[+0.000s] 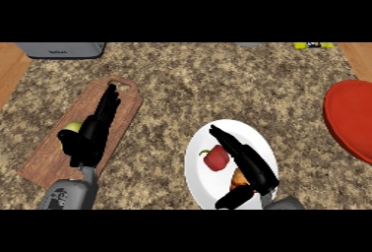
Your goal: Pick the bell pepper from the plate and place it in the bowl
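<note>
A red bell pepper (216,158) with a green stem lies on the white plate (205,187) at the lower middle. My right hand (251,165) hovers over the plate just right of the pepper, fingers straight and pointing up-left, open and holding nothing. An orange item (238,179) lies partly hidden under that hand. The red bowl (352,118) sits at the right edge, partly cut off. My left hand (91,133) rests open over the wooden cutting board (51,162) at the left.
A yellow-green fruit (72,127) peeks out from under my left hand on the board. A grey appliance (62,49) stands at the back left. A small yellow object (314,45) lies at the back right. The speckled counter (203,83) stretches between plate and bowl.
</note>
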Controlling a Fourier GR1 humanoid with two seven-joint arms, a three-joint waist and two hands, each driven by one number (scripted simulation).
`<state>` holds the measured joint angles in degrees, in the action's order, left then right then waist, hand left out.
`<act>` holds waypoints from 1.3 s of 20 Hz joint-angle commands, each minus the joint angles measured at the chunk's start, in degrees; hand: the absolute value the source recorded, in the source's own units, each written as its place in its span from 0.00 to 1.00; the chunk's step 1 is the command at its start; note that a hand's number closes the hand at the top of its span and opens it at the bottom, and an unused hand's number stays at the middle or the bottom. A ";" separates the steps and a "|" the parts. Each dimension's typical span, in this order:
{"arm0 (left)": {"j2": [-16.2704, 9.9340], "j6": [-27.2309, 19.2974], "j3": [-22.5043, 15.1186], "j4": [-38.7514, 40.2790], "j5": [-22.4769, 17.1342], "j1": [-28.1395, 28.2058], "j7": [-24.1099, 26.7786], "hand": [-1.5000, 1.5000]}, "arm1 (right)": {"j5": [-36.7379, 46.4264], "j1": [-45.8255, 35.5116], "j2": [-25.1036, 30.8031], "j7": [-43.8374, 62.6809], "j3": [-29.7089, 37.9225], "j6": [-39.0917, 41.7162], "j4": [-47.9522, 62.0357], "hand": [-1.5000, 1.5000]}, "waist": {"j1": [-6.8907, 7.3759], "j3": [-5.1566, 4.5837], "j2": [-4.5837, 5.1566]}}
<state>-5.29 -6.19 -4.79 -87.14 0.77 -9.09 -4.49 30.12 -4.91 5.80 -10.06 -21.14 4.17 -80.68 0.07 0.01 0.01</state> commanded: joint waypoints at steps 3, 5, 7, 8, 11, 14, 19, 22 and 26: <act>-1.19 2.73 2.53 3.03 -0.99 1.07 4.97 0.50 | 7.11 -2.86 -1.51 -3.22 0.96 -6.76 9.95 0.00 | 0.03 -0.01 0.05; 1.09 0.35 -0.70 -0.50 1.98 2.13 2.08 0.50 | 7.67 -6.52 -1.59 -5.13 3.10 -6.72 14.79 0.00 | 0.13 0.00 0.03; 0.53 1.12 2.19 2.34 0.83 -2.94 -0.09 0.50 | 8.54 -7.11 -3.83 -0.79 1.59 -3.75 12.75 0.00 | -0.03 -0.01 0.02; 0.98 1.12 0.12 -4.62 1.29 3.85 -2.16 0.50 | 7.76 -6.59 -2.97 -0.32 2.93 -1.60 10.56 0.00 | 0.08 -0.01 -0.04; 2.32 0.39 0.72 1.80 1.95 2.46 5.13 0.50 | 9.89 -10.92 -5.64 -1.24 0.28 -3.43 16.60 1.00 | 0.22 -0.01 0.04; 1.17 0.92 1.36 -0.37 1.47 0.13 0.37 0.50 | 14.57 -4.87 -1.49 -7.18 -4.25 -4.19 11.58 1.00 | -0.12 -0.01 -0.06; 1.46 0.96 0.62 -5.32 1.56 1.66 -4.29 0.50 | 16.26 -3.93 -3.93 -9.29 -4.85 -5.52 13.84 1.00 | -0.02 -0.01 -0.07; 0.75 2.79 0.96 -5.28 0.90 2.99 -2.56 0.50 | 14.80 -5.18 -3.46 -11.71 -2.46 -4.11 15.99 1.00 | 0.12 0.00 -0.03; 0.34 0.93 3.60 -2.60 0.86 1.22 -1.26 0.50 | 1.91 6.63 9.44 -14.00 6.59 6.29 1.90 1.00 | -2.65 -0.09 -0.51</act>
<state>-4.64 -4.48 -2.34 -89.55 1.64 -7.73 -5.70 38.55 -6.00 8.76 -22.61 -19.07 5.05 -72.92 -0.88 -0.34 -0.68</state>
